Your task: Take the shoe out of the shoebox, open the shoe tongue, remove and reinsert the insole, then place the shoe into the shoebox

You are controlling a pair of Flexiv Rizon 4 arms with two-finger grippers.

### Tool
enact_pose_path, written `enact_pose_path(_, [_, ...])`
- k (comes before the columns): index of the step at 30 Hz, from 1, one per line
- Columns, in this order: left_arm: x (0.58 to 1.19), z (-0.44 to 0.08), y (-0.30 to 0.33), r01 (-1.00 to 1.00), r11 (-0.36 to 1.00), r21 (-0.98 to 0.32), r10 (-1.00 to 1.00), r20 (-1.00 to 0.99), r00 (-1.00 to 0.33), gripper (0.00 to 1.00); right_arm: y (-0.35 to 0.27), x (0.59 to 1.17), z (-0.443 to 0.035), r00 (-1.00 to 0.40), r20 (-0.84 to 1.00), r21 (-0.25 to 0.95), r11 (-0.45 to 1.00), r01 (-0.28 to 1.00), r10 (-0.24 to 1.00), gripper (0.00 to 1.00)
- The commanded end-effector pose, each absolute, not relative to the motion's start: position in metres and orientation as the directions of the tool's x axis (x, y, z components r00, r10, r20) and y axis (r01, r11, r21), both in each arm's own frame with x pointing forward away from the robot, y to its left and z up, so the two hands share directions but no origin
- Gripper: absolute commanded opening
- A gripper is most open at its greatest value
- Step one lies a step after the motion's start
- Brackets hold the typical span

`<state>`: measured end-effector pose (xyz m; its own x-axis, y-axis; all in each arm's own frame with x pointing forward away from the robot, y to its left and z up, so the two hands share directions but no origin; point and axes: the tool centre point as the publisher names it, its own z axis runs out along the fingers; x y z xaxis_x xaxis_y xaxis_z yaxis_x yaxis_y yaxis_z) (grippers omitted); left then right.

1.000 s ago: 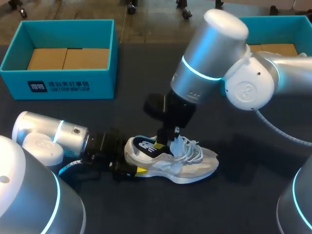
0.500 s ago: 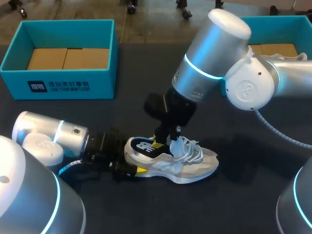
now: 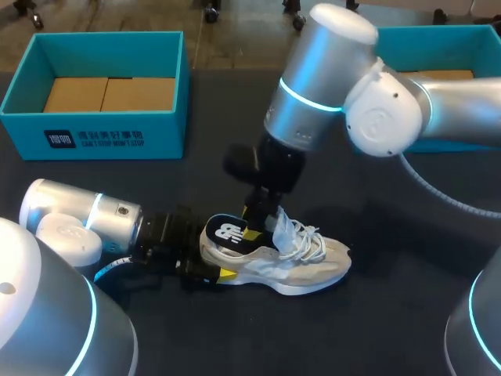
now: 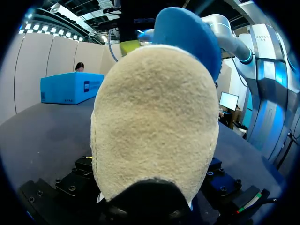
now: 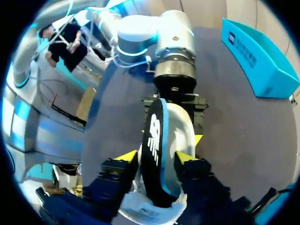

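- Left shoebox (image 3: 102,133): teal, open-topped, well behind the shoe (image 3: 301,262) on its heel side. Two flat brown cardboard panels (image 3: 109,94) cover its floor; nothing else is inside.
- Left gripper (image 3: 211,262): at the shoe's heel, fingers pressed against it from both sides. Judged to be pinning the shoe to the table so it does not lift with the insole.
- Insole (image 3: 225,233): dark with a white logo. Its heel end is raised out of the shoe's opening and its fore part is inside.
- Right gripper (image 3: 258,223): just above the shoe's opening, yellow tips pinching the insole from both faces. The removal step is judged under way.
- Right shoebox (image 3: 454,35): behind the shoe on its toe side, partly hidden by the right arm. Brown cardboard shows inside, and no shoe.
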<state>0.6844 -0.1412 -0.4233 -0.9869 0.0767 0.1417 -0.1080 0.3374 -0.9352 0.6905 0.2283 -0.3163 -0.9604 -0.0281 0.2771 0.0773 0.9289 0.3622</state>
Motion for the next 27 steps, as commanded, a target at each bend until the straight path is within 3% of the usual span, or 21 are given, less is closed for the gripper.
enact_pose_path(1, [0.687,-0.426,-0.142,-0.109,0.338,-0.935,0.076,0.142,-0.987,0.00,0.228,0.693,-0.317,-0.956,0.292,0.322,0.940,0.110,0.012,0.72])
enact_pose_path(11, [0.687,-0.426,-0.142,-0.109,0.338,-0.935,0.076,0.142,-0.987,0.00,0.220,0.698,-0.329,-0.898,0.437,0.355,0.910,0.216,0.043,0.70])
enact_pose_path(15, [0.687,-0.426,-0.142,-0.109,0.338,-0.935,0.076,0.142,-0.987,0.00,0.220,0.701,-0.332,-0.872,0.486,0.329,0.911,0.247,0.061,0.74])
enact_pose_path(27, [0.687,-0.426,-0.142,-0.109,0.338,-0.935,0.076,0.142,-0.987,0.00,0.232,0.698,-0.331,-0.824,0.564,0.298,0.918,0.263,0.053,0.65])
